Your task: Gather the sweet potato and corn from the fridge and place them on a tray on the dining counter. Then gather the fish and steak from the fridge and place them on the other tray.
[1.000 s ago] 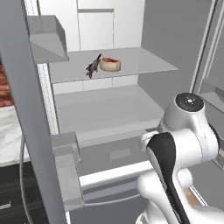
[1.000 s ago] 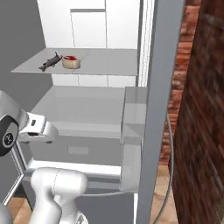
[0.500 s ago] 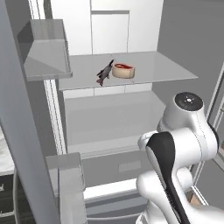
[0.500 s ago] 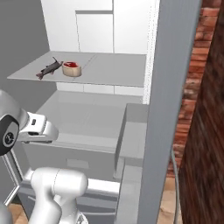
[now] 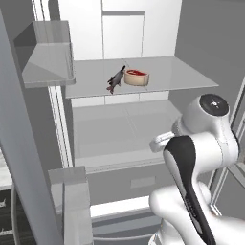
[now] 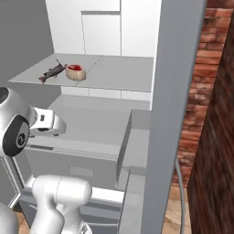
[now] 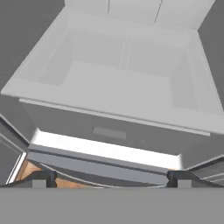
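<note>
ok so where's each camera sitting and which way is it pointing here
Left base view: behind the arm on its left, looking forward and down into the open fridge; the arm rises at lower right.
Right base view: behind the arm on its right, facing the same fridge; the arm rises at lower left, brick wall to the right.
Hand view: on the hand, aimed down at the empty lower fridge shelf; open pincer tips at the bottom.
Both base views share the fish and steak on the upper shelf.

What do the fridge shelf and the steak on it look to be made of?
Shelf: a thin, pale grey sheet, faintly see-through, probably glass or clear plastic. Steak: raw meat by its look, matte red on top with a pale band of fat around it.
</note>
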You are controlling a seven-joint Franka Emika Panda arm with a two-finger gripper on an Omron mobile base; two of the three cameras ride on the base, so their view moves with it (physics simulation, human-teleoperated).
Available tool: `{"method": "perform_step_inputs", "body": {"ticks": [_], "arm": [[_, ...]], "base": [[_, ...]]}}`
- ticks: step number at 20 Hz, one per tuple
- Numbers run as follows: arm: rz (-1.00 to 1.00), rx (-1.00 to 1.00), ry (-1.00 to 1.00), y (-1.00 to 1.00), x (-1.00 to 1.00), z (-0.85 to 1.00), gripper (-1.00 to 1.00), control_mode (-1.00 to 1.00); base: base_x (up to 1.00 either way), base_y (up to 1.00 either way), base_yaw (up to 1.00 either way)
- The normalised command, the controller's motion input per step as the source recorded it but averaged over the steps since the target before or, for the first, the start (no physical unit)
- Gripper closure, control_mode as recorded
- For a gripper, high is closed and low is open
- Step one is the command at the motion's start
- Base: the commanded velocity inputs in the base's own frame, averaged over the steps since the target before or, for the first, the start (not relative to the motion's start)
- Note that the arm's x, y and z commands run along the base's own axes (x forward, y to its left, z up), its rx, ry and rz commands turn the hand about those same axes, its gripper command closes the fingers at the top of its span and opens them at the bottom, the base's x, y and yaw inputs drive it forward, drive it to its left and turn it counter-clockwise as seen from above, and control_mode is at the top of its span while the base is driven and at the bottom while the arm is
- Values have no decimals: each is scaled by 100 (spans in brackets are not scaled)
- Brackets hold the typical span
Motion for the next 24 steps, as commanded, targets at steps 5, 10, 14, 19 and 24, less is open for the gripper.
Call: {"method": "perform_step_inputs", "body": {"ticks": [5,10,14,19,24], "arm": [[12,5,-19,11,68,67,-100,-100],[2,2,-4,50,26,64,-100,-100],[-6,0,0,70,-7,51,-100,-100],[-9,0,0,52,0,53,-100,-100],[-3,0,0,27,2,55,-100,-100]], "base": [[0,0,0],[0,0,0],[0,0,0],[0,0,0],[0,0,0]]}}
